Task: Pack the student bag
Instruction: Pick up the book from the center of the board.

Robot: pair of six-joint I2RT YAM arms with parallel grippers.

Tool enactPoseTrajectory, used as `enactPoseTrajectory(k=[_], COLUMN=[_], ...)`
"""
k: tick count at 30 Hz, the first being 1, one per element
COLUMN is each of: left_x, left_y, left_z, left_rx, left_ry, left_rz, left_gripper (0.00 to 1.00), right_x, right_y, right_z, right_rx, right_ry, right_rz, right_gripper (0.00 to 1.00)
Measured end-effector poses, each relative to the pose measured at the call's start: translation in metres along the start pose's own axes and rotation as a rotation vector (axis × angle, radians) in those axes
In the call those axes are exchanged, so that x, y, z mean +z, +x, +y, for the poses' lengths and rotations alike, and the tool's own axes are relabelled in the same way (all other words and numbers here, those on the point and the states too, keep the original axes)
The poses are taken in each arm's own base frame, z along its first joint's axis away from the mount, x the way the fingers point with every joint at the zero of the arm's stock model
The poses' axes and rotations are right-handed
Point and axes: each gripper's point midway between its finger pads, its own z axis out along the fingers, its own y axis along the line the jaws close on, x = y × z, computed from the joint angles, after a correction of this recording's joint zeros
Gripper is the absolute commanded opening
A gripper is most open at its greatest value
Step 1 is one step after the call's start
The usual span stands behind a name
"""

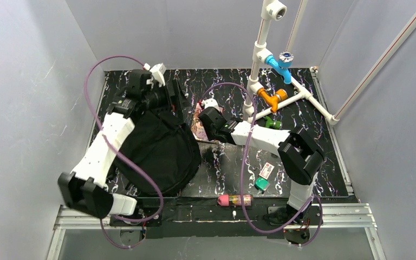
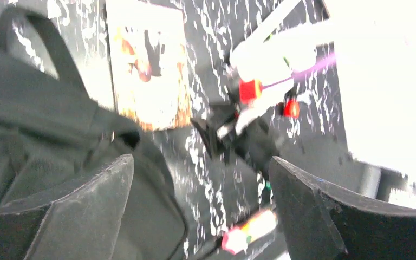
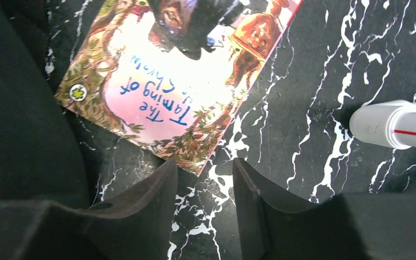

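Hovering: L pincer [image 2: 200,160] wide at student bag [image 1: 160,146] far edge; R pincer [image 3: 205,162] narrow, empty, beside bag.

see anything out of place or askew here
Nothing spilled or damaged. The book lies skewed on the table beside the student bag, not yet inside, and the pink pencil case sits at the table's near edge.

Right wrist: the top edge is cutting off the picture book [image 3: 162,103]; a dark shape [image 3: 189,27] is covering part of its cover. Left wrist: blur is smearing the student bag [image 2: 38,135]; glare is bleaching the right side.
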Motion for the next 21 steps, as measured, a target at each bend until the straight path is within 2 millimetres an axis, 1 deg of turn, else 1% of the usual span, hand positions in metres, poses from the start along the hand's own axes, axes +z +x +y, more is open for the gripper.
enactPoseTrajectory(k=[2,3,5,7,8,10,12,14,16,18,21], left_x=[0.024,0.043,0.084,0.131,0.147,0.18,0.199,0.212,0.222,0.227,0.234], left_y=[-0.024,-0.03,-0.032,-0.024,-0.017,0.004,0.018,0.023,0.019,0.014,0.009], left_z=[0.0,0.004,0.022,0.048,0.06,0.085,0.104,0.113,0.111,0.104,0.096], left_rx=[-0.015,-0.032,-0.071,-0.11,-0.123,-0.146,-0.145,-0.121,-0.084,-0.059,-0.044], left_ry=[0.01,0.007,-0.025,-0.076,-0.1,-0.158,-0.208,-0.238,-0.249,-0.244,-0.23], left_rz=[-0.043,-0.042,-0.008,0.042,0.065,0.124,0.156,0.167,0.157,0.139,0.121], left_gripper=[0.82,0.8,0.78,0.78,0.78,0.78,0.78,0.77,0.76,0.74,0.7], right_x=[0.005,0.008,0.014,0.02,0.023,0.027,0.031,0.035,0.037,0.038,0.039], right_y=[0.003,0.004,0.01,0.018,0.023,0.031,0.032,0.032,0.035,0.041,0.039], right_z=[-0.005,-0.007,-0.01,-0.012,-0.014,-0.014,-0.012,-0.009,-0.007,-0.005,-0.003], right_rx=[0.026,0.036,0.064,0.085,0.094,0.109,0.125,0.136,0.139,0.139,0.147], right_ry=[0.0,0.0,-0.008,-0.019,-0.026,-0.045,-0.067,-0.087,-0.103,-0.116,-0.127], right_rz=[0.005,0.004,0.005,0.014,0.023,0.043,0.049,0.046,0.047,0.056,0.042], right_gripper=[0.36,0.32,0.22,0.17,0.15,0.12,0.1,0.09,0.09,0.09,0.08])
